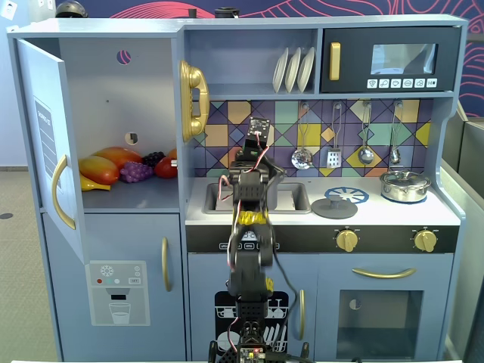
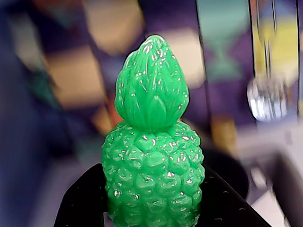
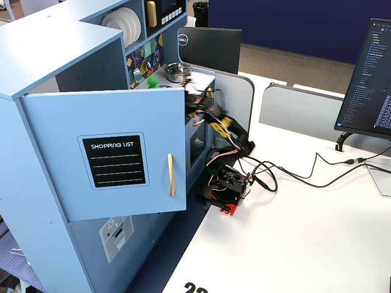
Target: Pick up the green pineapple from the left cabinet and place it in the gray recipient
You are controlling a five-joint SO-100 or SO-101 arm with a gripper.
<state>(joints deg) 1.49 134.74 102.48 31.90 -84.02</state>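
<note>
In the wrist view my gripper (image 2: 152, 198) is shut on the green pineapple (image 2: 152, 156), which stands upright between the black fingers (image 2: 80, 198). In a fixed view the gripper (image 1: 258, 138) is raised over the sink, in front of the tiled back wall, and hides the pineapple. From the side, a bit of green pineapple (image 3: 153, 79) shows above the door's top edge. The left cabinet (image 1: 106, 91) stands open with its door (image 1: 44, 144) swung out. The gray recipient (image 1: 334, 206) sits in the sink, mostly hidden behind the gripper.
Orange, red and purple toy fruits (image 1: 125, 168) lie on the cabinet shelf. A shiny silver lidded pot (image 1: 405, 184) stands at the counter's right. Utensils (image 1: 302, 155) hang on the back wall, and white plates (image 1: 293, 69) stand above. Cables (image 3: 287, 174) run over the white table.
</note>
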